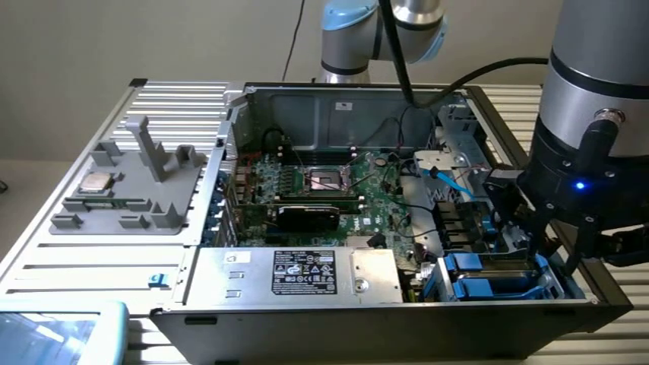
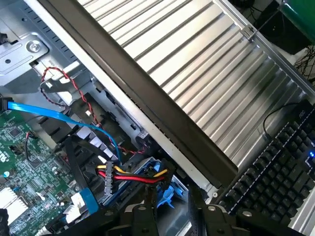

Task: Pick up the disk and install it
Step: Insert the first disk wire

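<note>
Blue plastic and grey metal low in the drive bay: reading that as the disk (image 1: 494, 275), lying flat inside the PC case (image 1: 406, 323) at the corner on the ext. view's right, just below the gripper (image 1: 536, 247). Judging pick-up done and install mostly done, since found inside the bay, not out on the counter (image 1: 71, 255) nor on the grey fixture (image 1: 121, 201) w/ the small chip (image 1: 96, 182). Can't confirm fully home or latched. Can't tell either whether cabled: seeing a yellow/red/black power lead (image 2: 130, 174) and a blue data cable (image 2: 49, 112) running close by in the wrist view, ends hidden. Re gripper (image 2: 171, 219): hanging right over the disk (image 2: 166, 193), jaws part-way apart, one each side of the blue bracket tab w/ some gap showing. No clamp seen, so calling it released and empty, at most brushing the bracket. Elsewhere: motherboard (image 1: 335, 190) mid-case, silver PSU box (image 1: 304, 277) w/ black-and-white sticker along the near wall, keyboard (image 2: 275, 172) on the counter beside the case.
</note>
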Robot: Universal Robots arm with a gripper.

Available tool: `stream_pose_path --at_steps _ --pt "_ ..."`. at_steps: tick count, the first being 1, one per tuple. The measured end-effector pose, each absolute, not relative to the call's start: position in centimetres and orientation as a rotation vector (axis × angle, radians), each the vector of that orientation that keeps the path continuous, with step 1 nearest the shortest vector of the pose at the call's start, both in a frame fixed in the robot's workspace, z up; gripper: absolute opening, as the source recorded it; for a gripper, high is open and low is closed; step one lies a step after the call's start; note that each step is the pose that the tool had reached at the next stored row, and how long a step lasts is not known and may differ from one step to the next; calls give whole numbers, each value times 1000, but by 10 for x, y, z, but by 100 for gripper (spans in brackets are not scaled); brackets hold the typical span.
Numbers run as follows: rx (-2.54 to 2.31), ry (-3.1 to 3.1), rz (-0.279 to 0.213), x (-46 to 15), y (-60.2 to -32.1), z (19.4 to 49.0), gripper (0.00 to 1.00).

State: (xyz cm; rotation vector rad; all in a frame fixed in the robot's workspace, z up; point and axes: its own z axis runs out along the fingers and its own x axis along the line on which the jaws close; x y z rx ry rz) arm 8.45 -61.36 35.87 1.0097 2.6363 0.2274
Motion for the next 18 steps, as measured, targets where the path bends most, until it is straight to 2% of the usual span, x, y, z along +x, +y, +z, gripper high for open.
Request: stream_pose_path --at_steps 7,9,10,18 --pt "919 2674 243 85 -617 353 39" --pt "913 2676 244 85 -621 352 41" --pt "911 2677 244 84 -624 351 47" --pt "889 2685 241 85 -626 351 47"
